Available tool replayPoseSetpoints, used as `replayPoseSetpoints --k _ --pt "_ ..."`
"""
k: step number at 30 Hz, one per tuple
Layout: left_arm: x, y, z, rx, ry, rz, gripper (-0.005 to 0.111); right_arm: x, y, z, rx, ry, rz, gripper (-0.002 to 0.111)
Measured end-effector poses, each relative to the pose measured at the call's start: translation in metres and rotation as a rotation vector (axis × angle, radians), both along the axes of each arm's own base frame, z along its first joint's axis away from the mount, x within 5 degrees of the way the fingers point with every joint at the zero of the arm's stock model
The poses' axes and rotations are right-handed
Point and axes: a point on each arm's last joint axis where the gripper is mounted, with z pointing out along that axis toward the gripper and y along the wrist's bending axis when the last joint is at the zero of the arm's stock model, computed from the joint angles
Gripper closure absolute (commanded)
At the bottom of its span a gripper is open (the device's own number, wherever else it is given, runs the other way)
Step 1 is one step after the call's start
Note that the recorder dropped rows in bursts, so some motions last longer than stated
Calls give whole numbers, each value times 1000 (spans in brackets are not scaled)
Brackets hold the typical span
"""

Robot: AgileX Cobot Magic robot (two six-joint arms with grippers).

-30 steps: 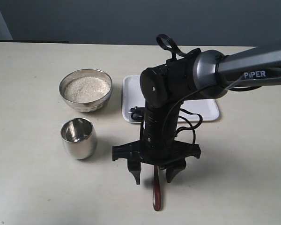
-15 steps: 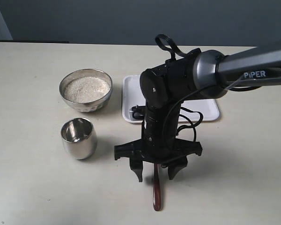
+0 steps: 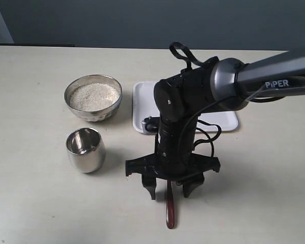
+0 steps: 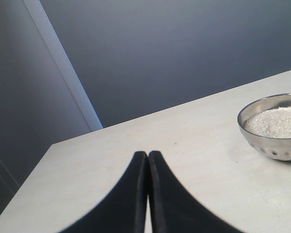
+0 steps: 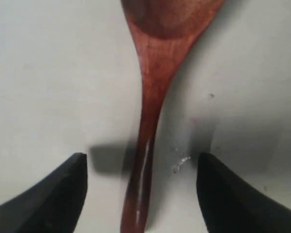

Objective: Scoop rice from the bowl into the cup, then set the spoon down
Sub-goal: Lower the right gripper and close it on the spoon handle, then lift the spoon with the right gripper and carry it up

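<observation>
The dark reddish-brown wooden spoon lies flat on the table near its front edge, its handle running between my right gripper's spread fingers. That gripper is open and hangs low over the handle, touching nothing. The shiny bowl at the left holds a pale heap of rice. In front of it stands the steel cup. My left gripper is shut on nothing, with the bowl ahead of it; it does not show in the exterior view.
A white rectangular tray lies behind the right arm, partly covered by it. The arm's black body and cables hang over the middle of the table. A few stray grains lie beside the spoon handle.
My right gripper has sunk a little lower over the spoon handle. Spoon, bowl and cup have stayed put.
</observation>
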Motion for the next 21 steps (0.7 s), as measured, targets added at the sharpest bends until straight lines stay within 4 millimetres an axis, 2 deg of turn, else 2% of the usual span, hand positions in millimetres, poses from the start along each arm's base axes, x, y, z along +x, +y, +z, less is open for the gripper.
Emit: replayPoseSetpoints --k 6,8,11,16,21 --pt "0 0 0 0 0 0 106 -5 -5 -6 -12 28 -17 46" --pt "0 0 0 0 0 0 106 -6 -4 -6 -3 32 -27 49" --pt "0 0 0 0 0 0 106 -6 -3 -5 3 37 -37 64" --pt "0 0 0 0 0 0 106 -6 -3 -6 5 39 -40 108" --pt "0 0 0 0 0 0 106 -6 -2 -6 11 33 -42 108"
